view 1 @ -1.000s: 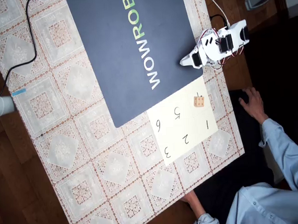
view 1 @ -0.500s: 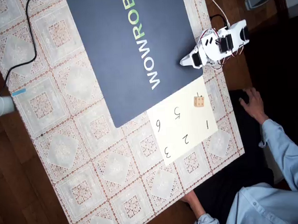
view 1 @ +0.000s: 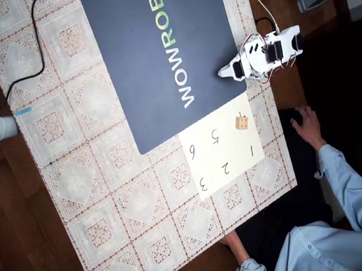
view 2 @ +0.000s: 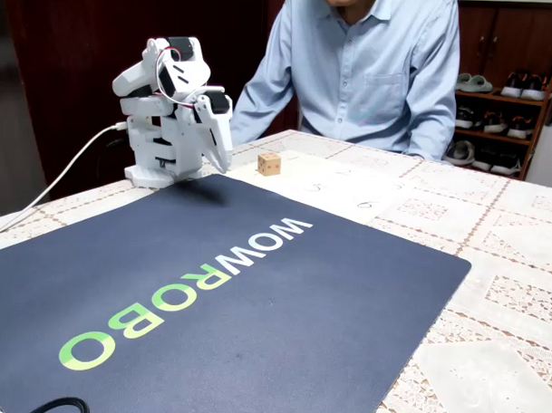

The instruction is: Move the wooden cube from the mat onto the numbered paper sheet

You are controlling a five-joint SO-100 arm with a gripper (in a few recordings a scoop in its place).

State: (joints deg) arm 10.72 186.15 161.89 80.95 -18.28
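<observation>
1. Cube [view 1: 242, 123] [view 2: 269, 163] resting on the sheet [view 1: 221, 154] [view 2: 340, 191], at its corner nearest the arm, touching nothing else.
2. Overhead: numerals 1, 2, 3, 5, 6 legible on the sheet; cube partly covering one more mark. Fixed view: numerals faint, barely readable.
3. Sheet lying beside the mat [view 1: 165, 57] [view 2: 209, 295], edge to edge.
4. Gripper [view 1: 225, 73] [view 2: 220, 137] folded down over the mat's corner, apart from the cube, holding nothing; closed.
5. Fixed view: person's shirt [view 2: 372, 65] behind the table. Overhead: hand [view 1: 307, 124] at the table's edge.
</observation>
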